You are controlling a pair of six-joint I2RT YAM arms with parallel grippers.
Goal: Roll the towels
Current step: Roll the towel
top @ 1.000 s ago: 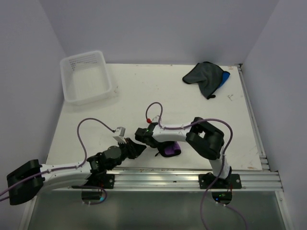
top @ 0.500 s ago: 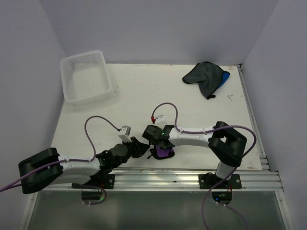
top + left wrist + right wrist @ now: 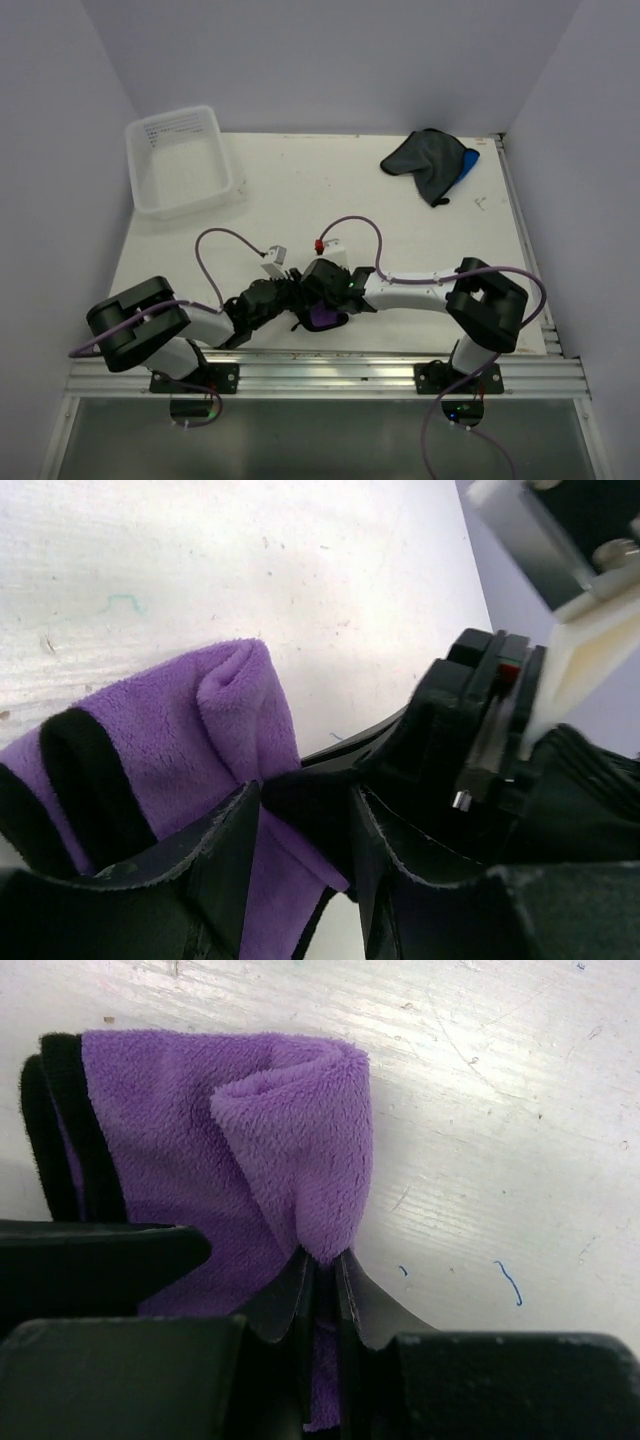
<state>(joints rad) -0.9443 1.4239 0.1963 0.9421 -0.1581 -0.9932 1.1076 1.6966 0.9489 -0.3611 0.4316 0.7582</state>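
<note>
The right gripper (image 3: 322, 1260) is clenched on a raised fold of the purple towel (image 3: 180, 1120), both fingertips pinching the plush pleat where it lifts off the table (image 3: 480, 1090). The left gripper (image 3: 300, 860) comes in from the opposite side with its jaws parted, straddling that pinch and the cloth without squeezing it, as far as the wrist view shows. The towel lies bunched and partly rolled near the middle of the table's near edge. It looks light, limp and thick-piled, so it should slump and unroll once let go; a hold on the outer lip of the roll, low against the tabletop, seems safest. The dark grey towel (image 3: 425, 160) and the blue towel (image 3: 470, 160) lie heaped together at the far right corner, and the clear tub (image 3: 140, 200) sits at the far left corner. Compared with 1 second ago, the left arm has folded in from along the near edge, the right arm has reached further left, and the purple towel has shifted left.
</note>
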